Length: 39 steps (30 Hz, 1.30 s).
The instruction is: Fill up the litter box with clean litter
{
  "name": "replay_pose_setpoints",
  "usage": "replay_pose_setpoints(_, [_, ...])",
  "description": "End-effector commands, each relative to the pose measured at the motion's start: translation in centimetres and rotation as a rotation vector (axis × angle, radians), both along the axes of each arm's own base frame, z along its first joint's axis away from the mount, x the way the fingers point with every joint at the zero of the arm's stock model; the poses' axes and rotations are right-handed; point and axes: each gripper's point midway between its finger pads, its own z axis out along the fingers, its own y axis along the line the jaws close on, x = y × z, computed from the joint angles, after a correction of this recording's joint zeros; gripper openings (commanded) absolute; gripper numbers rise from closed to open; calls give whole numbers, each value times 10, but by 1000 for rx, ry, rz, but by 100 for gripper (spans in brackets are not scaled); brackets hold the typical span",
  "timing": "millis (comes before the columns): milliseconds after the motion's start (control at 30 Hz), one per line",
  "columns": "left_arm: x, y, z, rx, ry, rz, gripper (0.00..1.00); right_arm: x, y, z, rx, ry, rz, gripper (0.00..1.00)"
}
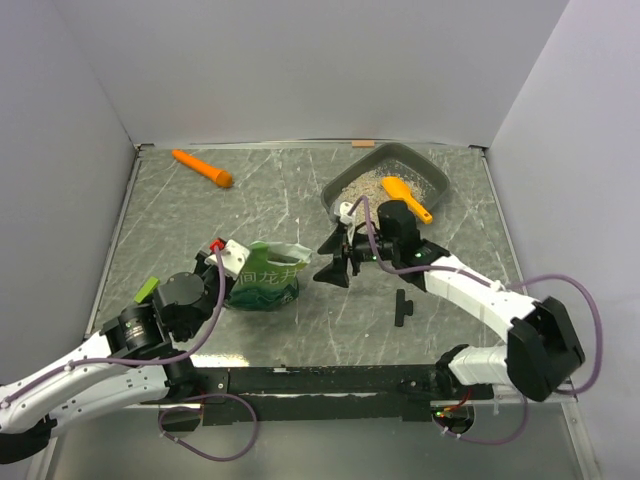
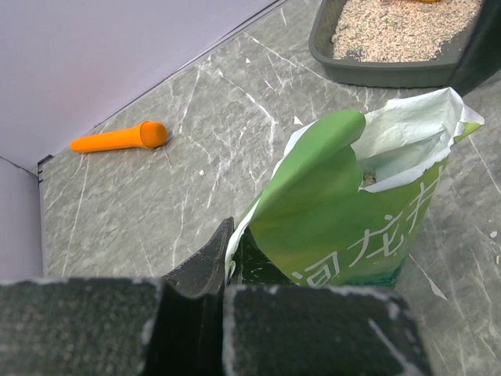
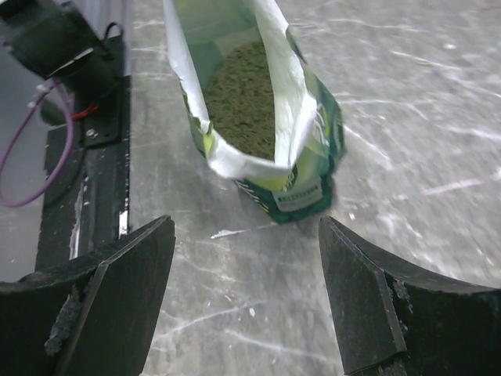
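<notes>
The dark grey litter box [image 1: 398, 151] sits at the back right and holds pale litter [image 1: 362, 187] and an orange scoop [image 1: 405, 197]. It also shows in the left wrist view [image 2: 376, 72] with its litter [image 2: 399, 27]. A green bag [image 1: 265, 278] stands open at centre left. My left gripper [image 1: 232, 262] is shut on the bag's left top edge [image 2: 232, 235]. My right gripper [image 1: 335, 268] is open and empty, just right of the bag. In the right wrist view the bag [image 3: 305, 149] holds litter [image 3: 243, 102] beyond the gripper [image 3: 246, 235].
An orange carrot-shaped object [image 1: 202, 168] lies at the back left and also shows in the left wrist view [image 2: 117, 139]. A small black part [image 1: 402, 307] lies on the table near the right arm. Grey walls enclose the table.
</notes>
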Motion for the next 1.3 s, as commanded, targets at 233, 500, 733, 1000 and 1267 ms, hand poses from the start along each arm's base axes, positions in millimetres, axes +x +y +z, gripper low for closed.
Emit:
replay_pose_setpoints(233, [-2, 11, 61, -239, -120, 36, 1, 9, 38, 41, 165, -130, 213, 80])
replay_pose_setpoints(500, [-2, 10, 58, -240, -117, 37, 1, 8, 50, 47, 255, -65, 273, 80])
replay_pose_setpoints(733, [-1, 11, 59, -237, -117, 43, 1, 7, 58, 44, 315, -15, 303, 78])
replay_pose_setpoints(1000, [-1, 12, 60, -239, -116, 49, 1, 6, 69, 41, 318, 31, 336, 71])
replay_pose_setpoints(1267, [-2, 15, 61, -251, -122, 52, 1, 3, 77, 26, 293, 58, 337, 65])
